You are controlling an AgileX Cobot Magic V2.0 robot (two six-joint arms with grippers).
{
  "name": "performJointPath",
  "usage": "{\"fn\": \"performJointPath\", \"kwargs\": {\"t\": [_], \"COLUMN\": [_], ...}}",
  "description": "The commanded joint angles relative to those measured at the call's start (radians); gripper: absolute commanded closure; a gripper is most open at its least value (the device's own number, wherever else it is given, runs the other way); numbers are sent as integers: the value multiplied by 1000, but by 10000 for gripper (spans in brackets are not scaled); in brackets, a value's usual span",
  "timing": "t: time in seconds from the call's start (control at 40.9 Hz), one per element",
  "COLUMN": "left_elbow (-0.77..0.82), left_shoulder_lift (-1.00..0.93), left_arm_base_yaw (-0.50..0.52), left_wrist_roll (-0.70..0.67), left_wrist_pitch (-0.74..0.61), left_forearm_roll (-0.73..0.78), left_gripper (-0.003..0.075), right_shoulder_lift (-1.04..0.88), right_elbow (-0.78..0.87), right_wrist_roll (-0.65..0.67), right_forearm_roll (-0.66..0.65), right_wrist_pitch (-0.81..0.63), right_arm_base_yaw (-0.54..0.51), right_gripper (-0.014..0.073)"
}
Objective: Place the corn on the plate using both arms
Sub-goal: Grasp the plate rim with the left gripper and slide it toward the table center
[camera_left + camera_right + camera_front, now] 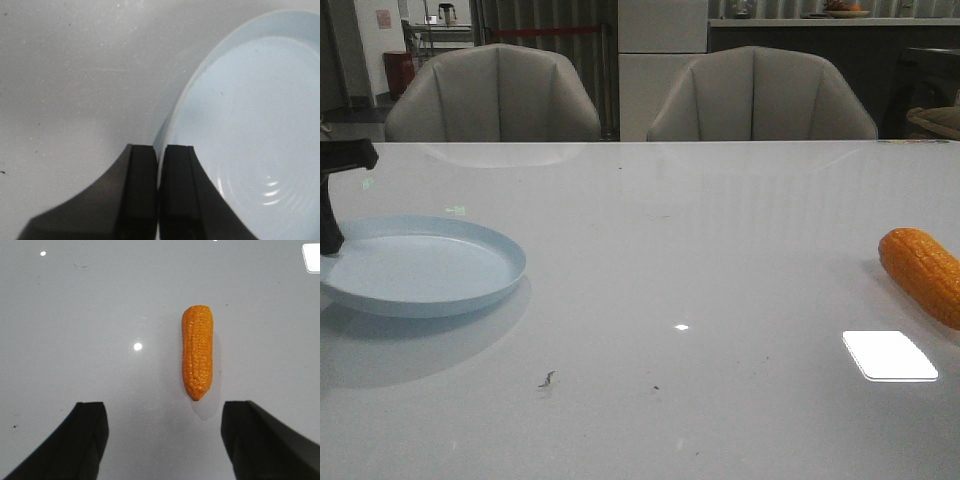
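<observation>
— Where is the corn?

— The orange corn cob (923, 274) lies on the white bench (700, 300) at the right edge of the front frame, well apart from the pale blue plate (470, 290) at the left.

— And your end effectors?

— My right end effector (165, 432) is spread wide, corn lying just beyond its fingers. My left end effector (159, 192) is clenched on the plate's rim.
</observation>
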Motion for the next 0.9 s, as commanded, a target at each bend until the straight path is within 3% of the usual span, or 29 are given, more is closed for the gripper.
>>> {"fn": "performJointPath", "kwargs": {"t": [0.0, 0.342, 0.66, 0.88], "left_elbow": [-66, -95, -95, -95], "left_shoulder_lift": [-44, -44, -42, -39], "left_arm_base_yaw": [-2, -52, -253, -374], "left_wrist_roll": [17, 154, 170, 170], "left_wrist_pitch": [27, 75, 53, -7], "left_forearm_roll": [-82, -431, -414, -277], "left_gripper": [627, 627, 627, 627], "right_shoulder_lift": [2, 2, 2, 2], "right_elbow": [-35, -35, -35, -35], "right_wrist_roll": [-2, -2, -2, -2], "right_forearm_roll": [5, 5, 5, 5], "right_wrist_pitch": [-59, -59, -59, -59], "right_arm_base_yaw": [-3, -3, -3, -3], "right_gripper": [12, 12, 12, 12]}}
